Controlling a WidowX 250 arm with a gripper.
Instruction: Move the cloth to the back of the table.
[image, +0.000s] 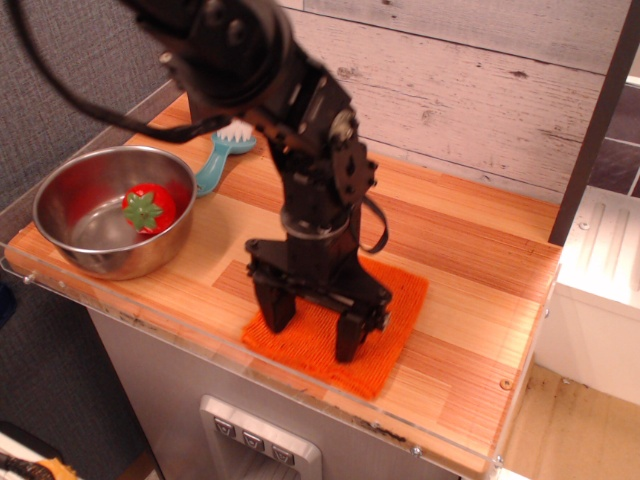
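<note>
The bright orange cloth (390, 300) lies flat near the front edge of the wood-plank table (470, 250). My black gripper (312, 328) points straight down over the cloth's front half. It is open, with one fingertip (278, 310) at the cloth's left part and the other (349, 340) near its front middle. The tips are at or just above the cloth; I cannot tell if they touch. Part of the cloth is hidden behind the gripper.
A steel bowl (75, 240) with a red strawberry-like toy (147, 208) stands at the front left. A teal brush (222, 150) lies behind the bowl. A clear acrylic rim (300, 385) runs along the front edge. A plank wall is at the back.
</note>
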